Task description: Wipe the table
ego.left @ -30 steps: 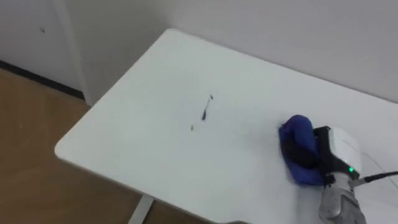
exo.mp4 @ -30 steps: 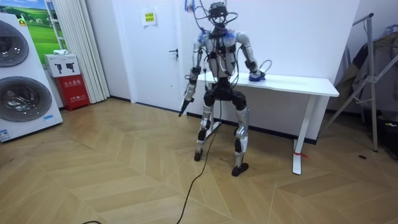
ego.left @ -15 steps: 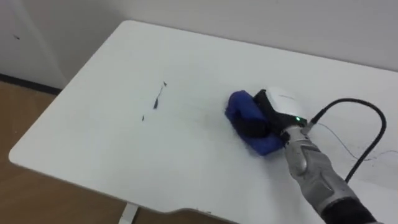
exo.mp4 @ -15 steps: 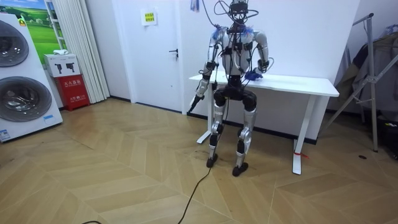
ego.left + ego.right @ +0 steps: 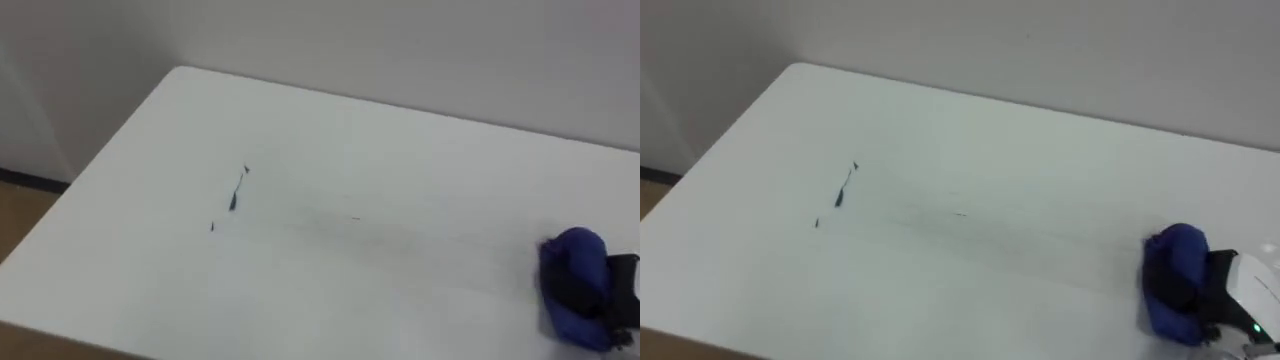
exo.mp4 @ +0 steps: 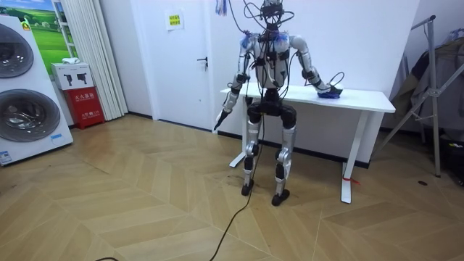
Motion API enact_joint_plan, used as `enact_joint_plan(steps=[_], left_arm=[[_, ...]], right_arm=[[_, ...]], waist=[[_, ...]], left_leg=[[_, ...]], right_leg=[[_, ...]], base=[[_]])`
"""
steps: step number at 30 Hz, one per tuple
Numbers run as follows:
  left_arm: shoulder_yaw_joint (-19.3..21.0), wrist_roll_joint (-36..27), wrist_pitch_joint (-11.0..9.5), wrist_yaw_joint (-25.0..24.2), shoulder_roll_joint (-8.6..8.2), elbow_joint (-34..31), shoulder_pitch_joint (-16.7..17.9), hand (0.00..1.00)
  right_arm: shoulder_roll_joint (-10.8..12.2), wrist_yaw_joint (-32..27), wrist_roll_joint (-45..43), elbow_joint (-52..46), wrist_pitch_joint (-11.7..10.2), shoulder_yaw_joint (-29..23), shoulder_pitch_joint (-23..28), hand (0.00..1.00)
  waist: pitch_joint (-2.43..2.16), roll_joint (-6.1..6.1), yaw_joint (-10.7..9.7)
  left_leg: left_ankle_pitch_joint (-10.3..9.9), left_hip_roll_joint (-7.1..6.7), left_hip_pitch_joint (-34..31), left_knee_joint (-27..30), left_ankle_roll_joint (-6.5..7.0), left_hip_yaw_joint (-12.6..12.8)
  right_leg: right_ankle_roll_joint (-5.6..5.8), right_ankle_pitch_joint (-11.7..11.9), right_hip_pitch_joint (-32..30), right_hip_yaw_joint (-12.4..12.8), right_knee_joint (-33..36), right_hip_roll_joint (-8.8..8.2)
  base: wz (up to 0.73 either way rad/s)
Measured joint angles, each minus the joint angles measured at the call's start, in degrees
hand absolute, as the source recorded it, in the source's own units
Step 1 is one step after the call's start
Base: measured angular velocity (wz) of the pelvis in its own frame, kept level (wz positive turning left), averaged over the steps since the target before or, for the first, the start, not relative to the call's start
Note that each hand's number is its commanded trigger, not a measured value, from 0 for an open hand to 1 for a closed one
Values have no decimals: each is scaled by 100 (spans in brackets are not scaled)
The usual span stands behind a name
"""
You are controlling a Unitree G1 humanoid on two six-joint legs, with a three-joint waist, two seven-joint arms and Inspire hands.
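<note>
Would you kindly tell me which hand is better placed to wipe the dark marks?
The right hand: it grips the blue cloth on the table, right of the dark marks. The left hand hangs low beside the table.

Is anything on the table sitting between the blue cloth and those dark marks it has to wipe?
Nothing visible stands in the way. The right hand holds the blue cloth far to the right, the dark marks lie toward the left, and bare white table top stretches between them.
</note>
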Motion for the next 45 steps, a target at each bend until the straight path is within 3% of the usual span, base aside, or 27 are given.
enact_joint_plan(steps=[1, 3, 5, 6, 7, 8, 10, 12, 14, 17, 19, 21, 23, 26, 29, 31, 33, 34, 36, 37, 39, 40, 41, 43, 45], left_arm=[[-75, -9, 4, -3, -13, 3, -66, 0], [-387, -12, 31, -47, -52, 150, -324, 0], [-506, -12, 44, -63, -81, 163, -404, 0], [-603, -22, 42, -71, -78, 163, -454, 0], [-633, -20, 41, -83, -79, 159, -466, 0], [-658, -22, 48, -125, -84, 112, -489, 0], [-674, -20, 107, -215, -82, -5, -433, 0], [-659, -18, 211, -226, -78, -42, -166, 0], [-604, -17, 275, -251, -72, -46, 99, 0], [-350, -11, 277, -326, -3, -27, 316, 0], [-88, -12, 259, -326, 8, 16, 364, 0], [263, -8, 250, -317, 8, 20, 523, 0], [383, -11, 154, -312, 9, 16, 536, 0], [365, 1, -92, -297, -37, -115, 403, 0], [166, 5, -191, -276, -30, -230, 254, 0], [-125, -13, -173, -210, -33, -229, 125, 0], [-586, -3, -55, -168, -79, -174, -131, 0], [-661, -5, -32, -166, -92, -151, -185, 0], [-919, 5, 39, -140, -114, -92, -293, 0], [-974, 0, 70, -141, -116, -81, -289, 0], [-1125, -20, 213, -144, -137, -87, -347, 0], [-1181, -18, 246, -145, -148, -86, -352, 0], [-1218, 3, 262, -161, -182, -100, -339, 0], [-1216, 7, 281, -164, -191, -158, -277, 0], [-1195, -10, 375, -169, -167, -264, 117, 0]], right_arm=[[-2, 45, 4, -27, 110, 97, -64, 100], [27, 360, -182, -627, 614, 677, -185, 100], [133, 661, -318, -1140, 795, 1457, -498, 100], [257, 841, -456, -1291, 826, 1956, -851, 100], [328, 936, -487, -1335, 819, 2196, -1041, 100], [458, 1111, -578, -1348, 773, 2488, -1426, 100], [508, 1229, -592, -1278, 598, 2553, -1827, 100], [473, 1191, -560, -957, 541, 2440, -2270, 100], [367, 1076, -441, -756, 453, 2239, -2237, 100], [78, 930, -316, 11, 325, 1545, -1592, 100], [13, 615, 130, 207, 12, 916, -917, 100], [-11, 352, 247, 262, -330, 387, -376, 100], [-19, 215, 265, 275, -452, 26, -16, 100], [-16, 43, 333, 277, -494, -264, 298, 100], [-10, -53, 341, 266, -461, -175, 371, 100], [21, -81, 371, 213, -266, -12, 197, 100], [81, -64, 405, 52, 262, 385, -97, 100], [128, -16, 408, -14, 402, 515, -157, 100], [425, 313, 328, -586, 822, 1303, -352, 100], [499, 454, 218, -738, 879, 1547, -438, 100], [948, 865, -212, -1038, 927, 2392, -942, 100], [1054, 972, -310, -1057, 912, 2575, -1103, 100], [1124, 1145, -569, -1069, 798, 2753, -1355, 100], [1125, 1252, -709, -1067, 625, 2792, -1586, 100], [1100, 1225, -661, -988, 566, 2677, -1532, 100]], waist=[[-6, 22, 28], [21, 30, 320], [18, 21, 514], [70, -45, 607], [70, 12, 650], [99, -86, 741], [115, -150, 909], [121, -228, 932], [116, -242, 884], [112, -245, 731], [101, -237, 682], [40, -194, 314], [6, -149, 96], [-15, -120, -189], [-38, -73, -213], [-37, -16, -182], [-18, 98, -2], [-23, 108, 73], [-17, 108, 380], [-14, 104, 456], [13, 60, 598], [23, 53, 640], [63, 63, 817], [63, 59, 980], [67, 56, 977]], left_leg=[[-1, 0, 7, 2, 0, 7], [-11, 8, -47, 22, -17, 68], [45, 17, -157, 13, 14, 57], [71, 46, -204, 5, -10, 65], [82, 58, -230, 4, -22, 60], [99, 71, -256, 7, -40, 11], [134, 49, -306, 12, -43, -170], [138, 9, -321, 4, -32, -393], [133, -4, -316, 9, -24, -470], [142, -57, -303, 13, -8, -465], [144, -69, -237, 2, -5, -340], [144, -127, -106, -3, -5, -304], [142, -138, 18, -7, -3, -278], [133, -146, 148, -6, 12, -205], [102, -142, 199, -7, 52, -201], [75, -135, 225, -3, 84, -185], [-71, -84, 214, -9, 87, -146], [-75, -65, 209, 0, 82, -126], [-92, 5, 175, 17, 27, -8], [-88, 13, 168, 17, 22, -13], [-29, 43, 33, 27, -7, -80], [-4, 43, -14, 21, -11, -103], [33, 38, -57, 30, 12, -150], [77, 0, -107, 26, 38, -266], [98, -52, -100, 19, 58, -337]], right_leg=[[1, -1, -11, 36, 5, 4], [-30, 2, -234, 256, 106, 44], [-115, 45, -417, 328, 214, 86], [-155, 82, -477, 358, 217, 128], [-172, 98, -506, 357, 221, 142], [-178, 101, -525, 345, 207, 164], [-176, 99, -538, 237, 136, 169], [-154, 104, -364, 40, -32, 149], [-150, 107, -293, -69, -30, 132], [-149, 106, -144, -77, -39, 80], [-137, 99, -106, -27, -24, 47], [-113, 86, 79, -44, -112, -4], [-100, 92, 214, -45, -107, -17], [-84, 85, 316, -61, -102, -32], [-51, 66, 330, -68, -104, -32], [-31, 62, 314, -51, -99, -29], [28, 45, 265, 1, -90, 31], [12, 59, 222, 72, -75, 53], [-83, 127, 27, 163, 1, 128], [-107, 142, -21, 230, 6, 159], [-163, 169, -183, 264, 1, 219], [-180, 178, -242, 271, 1, 225], [-192, 183, -325, 265, 15, 225], [-178, 175, -324, 176, 1, 192], [-138, 150, -248, 8, 20, 119]], base=[[-29], [-50], [-49], [-25], [0], [17], [48], [61], [45], [50], [16], [-9], [-3], [-14], [-30], [-33], [-41], [-55], [-67], [-59], [-14], [19], [19], [42], [41]])
